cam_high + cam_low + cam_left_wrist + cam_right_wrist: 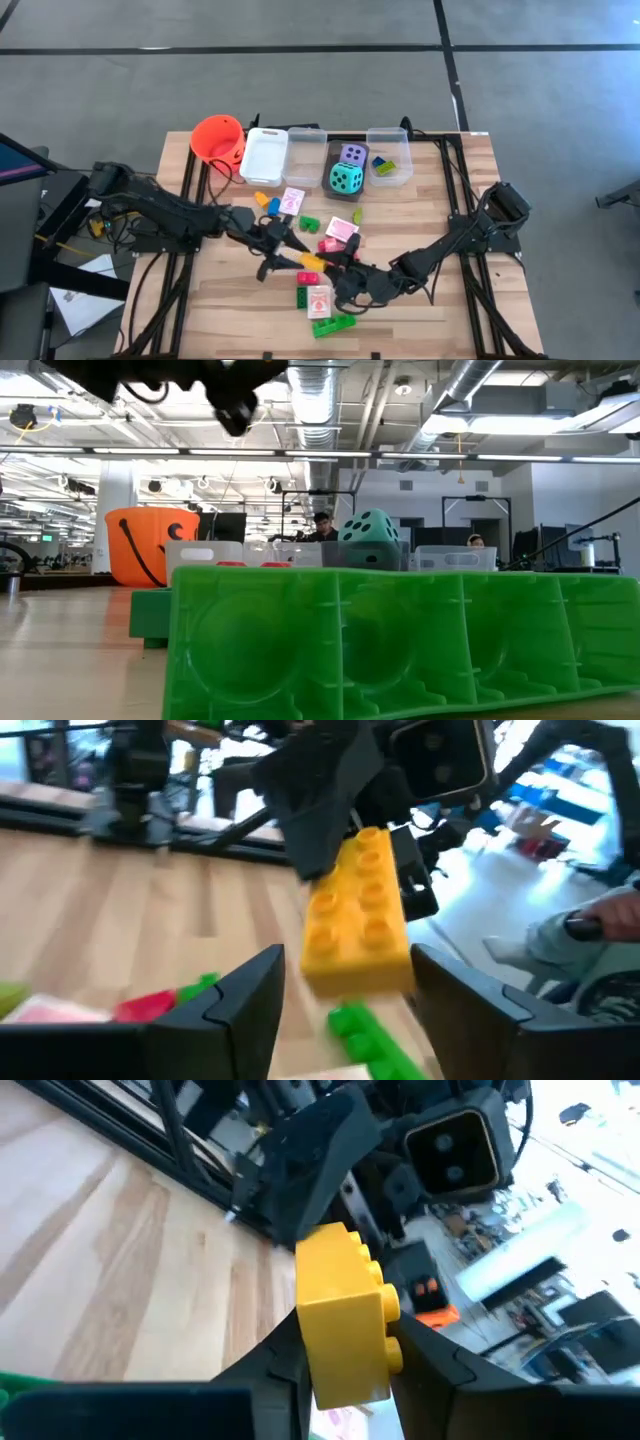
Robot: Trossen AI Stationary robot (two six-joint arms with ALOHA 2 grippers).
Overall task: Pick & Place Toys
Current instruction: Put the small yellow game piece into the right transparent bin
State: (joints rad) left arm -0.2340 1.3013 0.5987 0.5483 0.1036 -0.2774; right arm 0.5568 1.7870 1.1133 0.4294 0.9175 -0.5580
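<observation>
Yellow brick (345, 1315) between both end effectors, green brick (365, 1035) beneath

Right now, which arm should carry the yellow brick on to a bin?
The left. The right claw is shut on the yellow brick, while the left claw stands open around it, so the left should likely close on it before the right lets go.

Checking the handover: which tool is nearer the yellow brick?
Right. The right tool is shut on the yellow brick; the left tool stands open around it, not gripping.
</observation>
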